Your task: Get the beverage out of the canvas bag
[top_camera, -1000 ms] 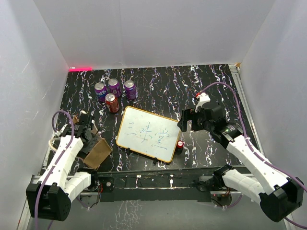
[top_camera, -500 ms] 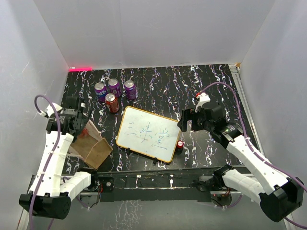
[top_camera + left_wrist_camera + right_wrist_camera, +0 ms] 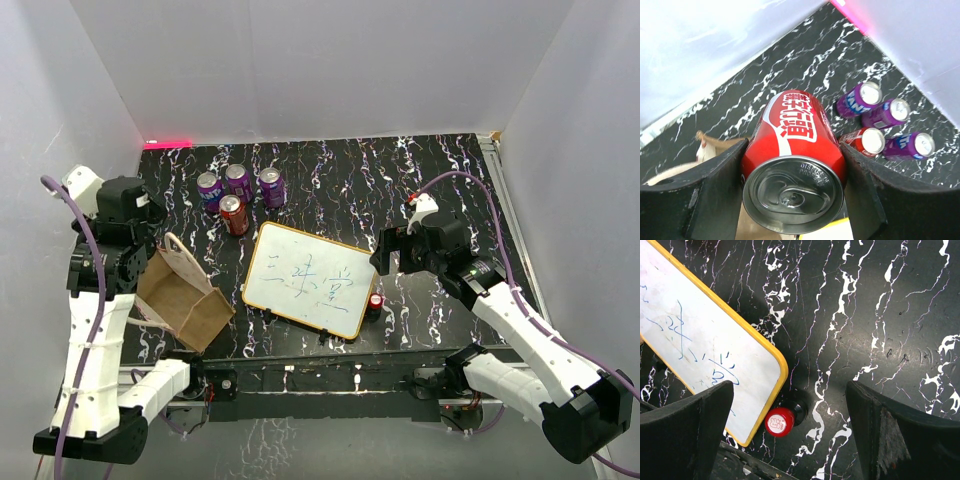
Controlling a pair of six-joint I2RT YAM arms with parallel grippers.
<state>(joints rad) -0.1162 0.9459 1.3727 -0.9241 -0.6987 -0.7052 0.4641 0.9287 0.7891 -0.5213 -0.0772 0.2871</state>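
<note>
White walls (image 3: 300, 60) | black marbled table (image 3: 340, 170), canvas bag (image 3: 185, 300) | left hand (image 3: 792, 150) grips can (image 3: 795, 195)

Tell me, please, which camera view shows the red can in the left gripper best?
The left wrist view: the red can is in the middle of the frame, clamped in the left gripper, lid and label plain. In the top external view the left arm hides it. The right wrist view does not show it.
</note>
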